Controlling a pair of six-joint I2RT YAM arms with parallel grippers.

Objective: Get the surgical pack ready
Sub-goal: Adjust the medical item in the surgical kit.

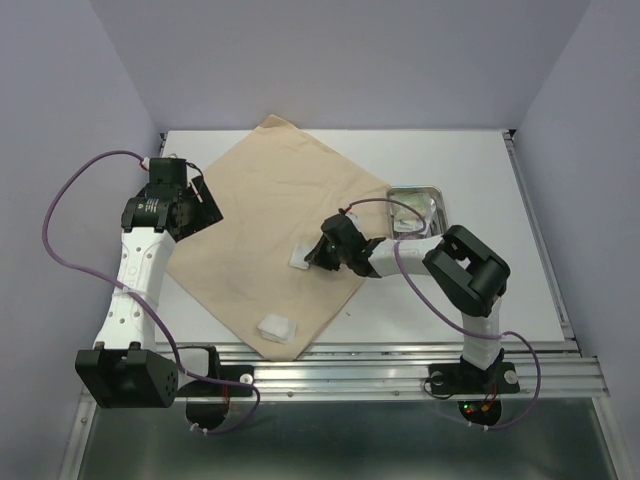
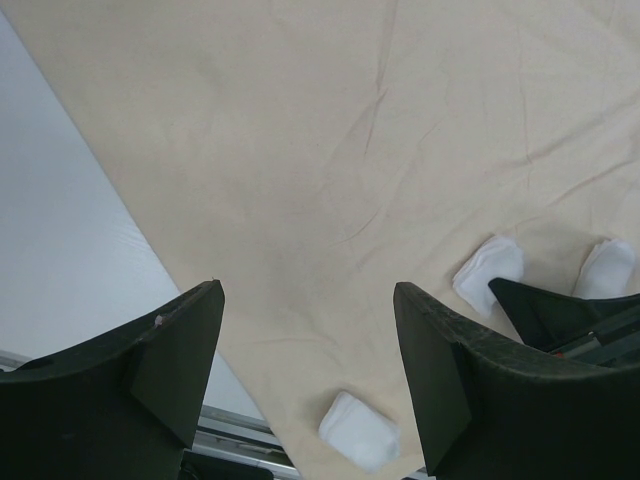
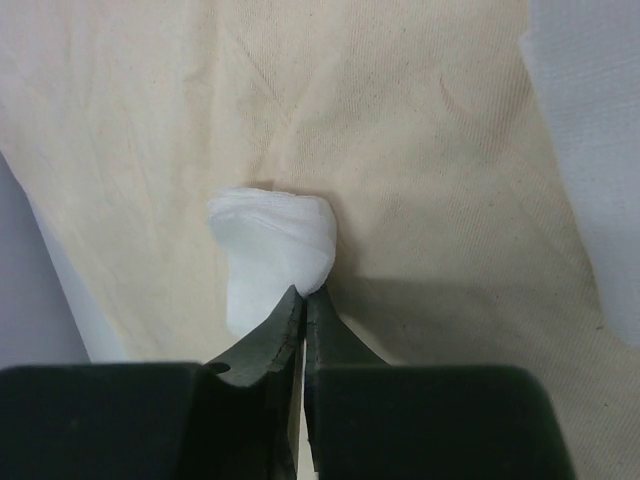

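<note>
The beige cloth [image 1: 280, 190] lies spread as a diamond on the white table [image 1: 500, 280], one corner toward the far edge and one at the near rail. The steel tray [image 1: 415, 188] sits on the bare table just beside the cloth's right corner. From above its contents are pale and too small to name, and neither wrist view reaches it.

The right gripper [image 3: 303, 298] is low over the middle of the cloth. The top view gives only a patch of white at the left of its black fingers. The right wrist view shows the grip itself: both fingers are pressed together, their tips meeting on the near corner of a gauze pad [image 3: 272, 250]. The rest of the pad stands bunched above the weave, so it appears pinched rather than merely touched.

The left gripper [image 2: 308, 300] hovers over the cloth's left corner with its fingers spread wide and nothing between them. Its camera looks right across the cloth and finds what the others miss: a second gauze pad [image 2: 610, 268] just beyond the right gripper's tip, hidden under that arm in the top view. A third gauze pad [image 2: 360, 432] lies flat near the cloth's near corner, well apart from both grippers, and the top view shows it too
</note>
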